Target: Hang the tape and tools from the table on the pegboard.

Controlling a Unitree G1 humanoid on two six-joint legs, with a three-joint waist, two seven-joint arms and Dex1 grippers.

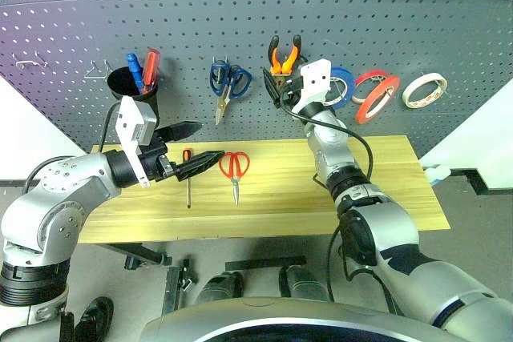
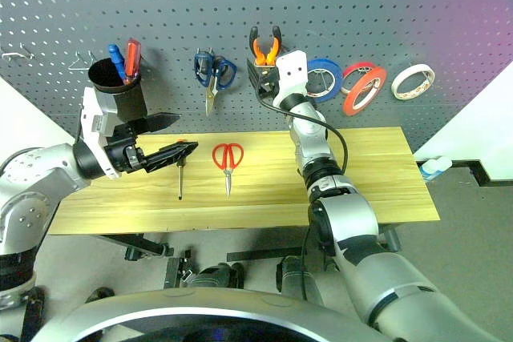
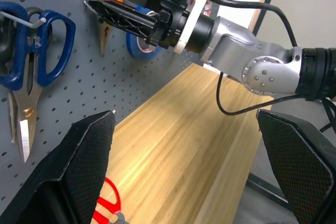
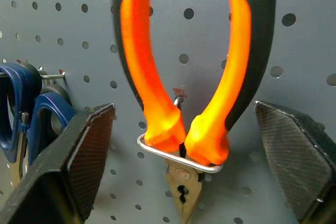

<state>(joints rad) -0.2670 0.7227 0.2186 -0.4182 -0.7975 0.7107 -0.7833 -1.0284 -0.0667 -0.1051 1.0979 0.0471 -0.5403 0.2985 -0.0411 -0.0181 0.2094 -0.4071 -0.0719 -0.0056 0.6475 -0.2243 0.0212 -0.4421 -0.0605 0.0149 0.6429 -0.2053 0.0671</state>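
Orange-and-black pliers (image 4: 185,103) hang on the pegboard (image 1: 240,30) at upper centre of the head views, handles up and nose down, seated in a wire hook (image 4: 178,156) that loops under the two handle ends. The right gripper (image 4: 184,145) sits directly in front of them with its two black fingers (image 4: 86,156) spread wide, one on each side of the handles and clear of them, gripping nothing. Just left of the pliers on the board hang blue-handled scissors (image 1: 228,82), and further left a black cup (image 1: 135,90) holds a blue and a red screwdriver. To the right of the right gripper a blue tape roll (image 1: 343,84), the thin red tape (image 1: 378,100), partly over a red-and-white roll, and a pale roll (image 1: 423,90) are on the board. Below, on the light wood table (image 1: 385,190), the red-handled scissors (image 1: 235,168) lie flat at centre-left, blades pointing toward the near edge. Just left of them lies the slim screwdriver (image 1: 187,178), orange-and-black handle toward the board. The left gripper (image 1: 191,148) hovers above the table's left end, near the screwdriver handle, its fingers (image 3: 79,156) wide apart and empty, pointing toward the right of the frame.
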